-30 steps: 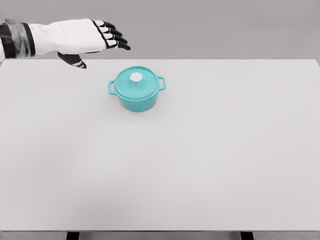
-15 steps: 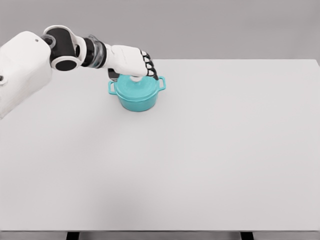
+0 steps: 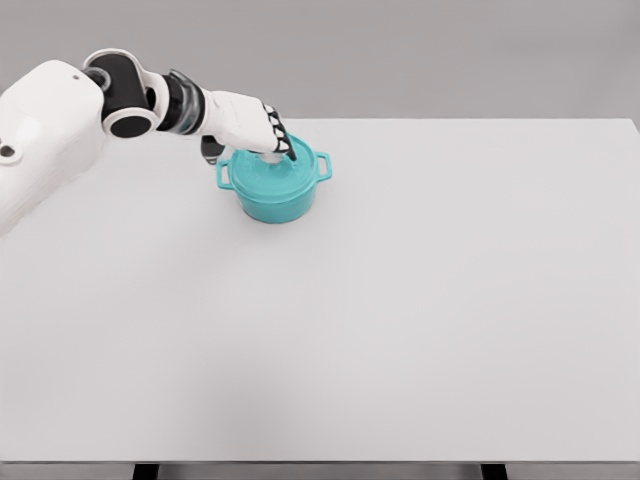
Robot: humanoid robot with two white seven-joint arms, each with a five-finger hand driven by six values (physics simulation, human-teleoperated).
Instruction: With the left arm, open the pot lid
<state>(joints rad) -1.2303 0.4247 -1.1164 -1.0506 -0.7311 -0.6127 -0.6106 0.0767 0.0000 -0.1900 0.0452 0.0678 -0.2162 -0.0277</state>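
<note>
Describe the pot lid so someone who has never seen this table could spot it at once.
On the white table, look toward the far left part, where the only object is a teal pot with two side handles. Its lid is the round teal top, still seated on the pot. The left hand is curled down over its centre, hiding the knob.

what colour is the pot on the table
Teal, lid and body alike; the pot shows plainly in the head view.

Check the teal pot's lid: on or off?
On. The teal lid sits flush on the round teal pot, left hand over its knob.
</note>
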